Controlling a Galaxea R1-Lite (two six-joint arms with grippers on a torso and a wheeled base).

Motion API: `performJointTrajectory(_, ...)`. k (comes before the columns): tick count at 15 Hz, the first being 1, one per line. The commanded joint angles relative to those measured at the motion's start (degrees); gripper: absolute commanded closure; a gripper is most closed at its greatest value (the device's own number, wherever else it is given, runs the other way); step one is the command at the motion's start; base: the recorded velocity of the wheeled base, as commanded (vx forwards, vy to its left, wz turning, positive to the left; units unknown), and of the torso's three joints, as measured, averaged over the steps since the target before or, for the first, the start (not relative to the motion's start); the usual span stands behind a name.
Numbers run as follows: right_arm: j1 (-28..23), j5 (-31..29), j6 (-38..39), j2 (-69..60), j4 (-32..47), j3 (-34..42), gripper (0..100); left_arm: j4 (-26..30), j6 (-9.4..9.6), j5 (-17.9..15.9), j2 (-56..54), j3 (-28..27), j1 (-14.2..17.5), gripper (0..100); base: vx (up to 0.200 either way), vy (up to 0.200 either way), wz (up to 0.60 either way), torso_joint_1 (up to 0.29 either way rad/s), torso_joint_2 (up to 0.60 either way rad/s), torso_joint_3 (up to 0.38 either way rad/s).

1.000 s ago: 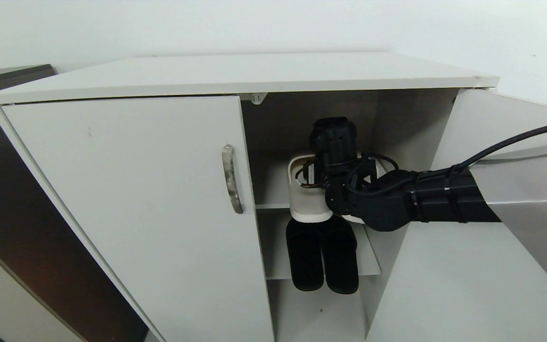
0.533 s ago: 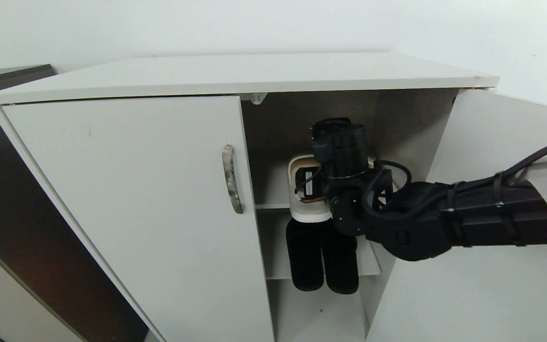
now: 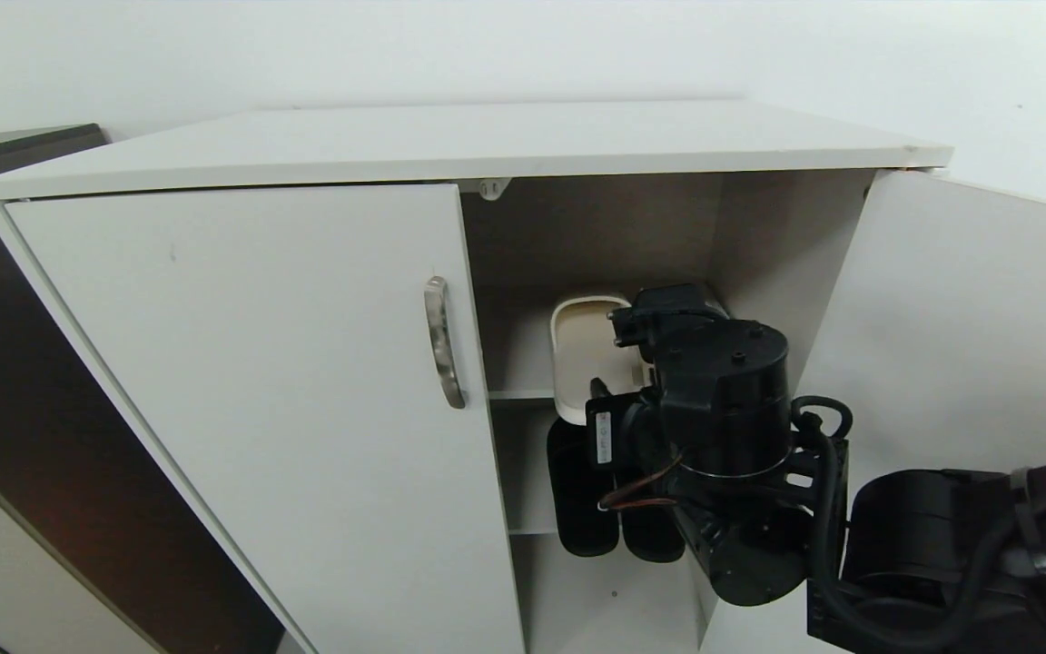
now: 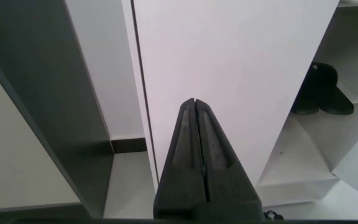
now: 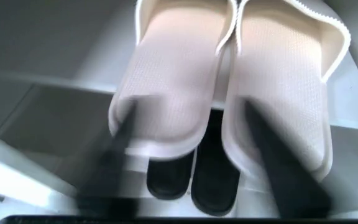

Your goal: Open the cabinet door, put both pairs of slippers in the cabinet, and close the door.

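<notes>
Apparently spread, right claw (image 5: 191, 109) fronts white slippers (image 3: 582, 350), partly hiding black slippers (image 3: 582, 509).

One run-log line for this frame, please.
Stage: placing done, closing pending | white slippers: upper shelf | black slippers: lower shelf | right door: open | right gripper: open, empty | left gripper: shut

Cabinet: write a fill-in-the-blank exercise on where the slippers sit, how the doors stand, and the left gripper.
1. The white slippers sit one level ____ the black slippers.
2. The cabinet's right door stands ____.
3. The cabinet's left door is ____.
4. The fingers of the left gripper are pressed ____, with nothing between them.

Missing words: above; open; closed; together.
</notes>
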Motion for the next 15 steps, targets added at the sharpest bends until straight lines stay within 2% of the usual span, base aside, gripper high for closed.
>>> performJointTrajectory(1,0.4,0.1,0.0,-0.6,0.0,0.6,100,0.0,-0.18,-0.1,0.0,0.0,0.0,100,0.0,0.0,0.0,0.0,0.0,0.0)
performJointTrajectory(11,0.3,0.1,-0.6,0.1,0.0,1.9,100,0.0,-0.18,0.0,0.0,0.0,0.0,100,0.0,0.0,0.0,0.0,0.0,0.0)
performJointTrajectory(15,0.2,0.1,-0.6,0.9,-0.1,2.0,100,0.0,-0.18,-0.1,0.0,0.0,0.0,100,-0.2,0.0,0.0,0.006,0.01,0.002)
